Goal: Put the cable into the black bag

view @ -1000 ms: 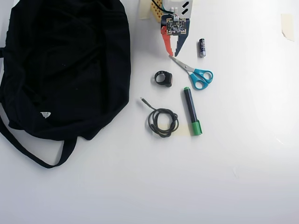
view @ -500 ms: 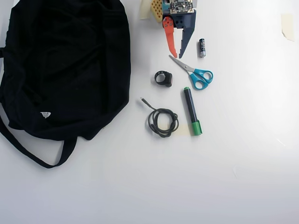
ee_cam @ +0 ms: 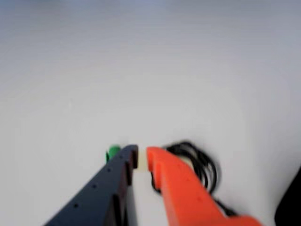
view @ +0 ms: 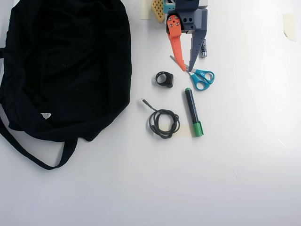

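Approach is the step in hand: the gripper [view: 186, 69], fingers slightly spread and empty, hovers over the scissors [view: 199, 75], well short of the cable [view: 163, 122], and must next reach and descend onto the coil.

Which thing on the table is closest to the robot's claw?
The blue-handled scissors. Their blades lie right at the tips of the gripper in the overhead view, while the black ring, marker and cable lie farther down.

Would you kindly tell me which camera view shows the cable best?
The overhead view: the cable lies whole and sharp, coil and plug end both visible. The wrist view shows it blurred, partly hidden behind the orange finger.
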`<action>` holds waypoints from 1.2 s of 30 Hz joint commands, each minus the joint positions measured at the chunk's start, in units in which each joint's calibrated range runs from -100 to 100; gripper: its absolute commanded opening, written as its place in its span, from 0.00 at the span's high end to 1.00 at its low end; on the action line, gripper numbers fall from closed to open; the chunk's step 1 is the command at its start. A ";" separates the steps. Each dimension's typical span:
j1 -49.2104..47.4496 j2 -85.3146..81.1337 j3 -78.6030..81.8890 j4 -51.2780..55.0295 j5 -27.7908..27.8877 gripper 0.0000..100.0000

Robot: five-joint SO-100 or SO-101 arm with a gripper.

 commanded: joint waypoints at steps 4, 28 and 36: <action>0.31 9.11 -14.67 -2.19 0.33 0.98; 1.51 28.20 -30.03 -18.64 0.43 0.98; 3.60 33.09 -35.06 -18.12 0.48 0.98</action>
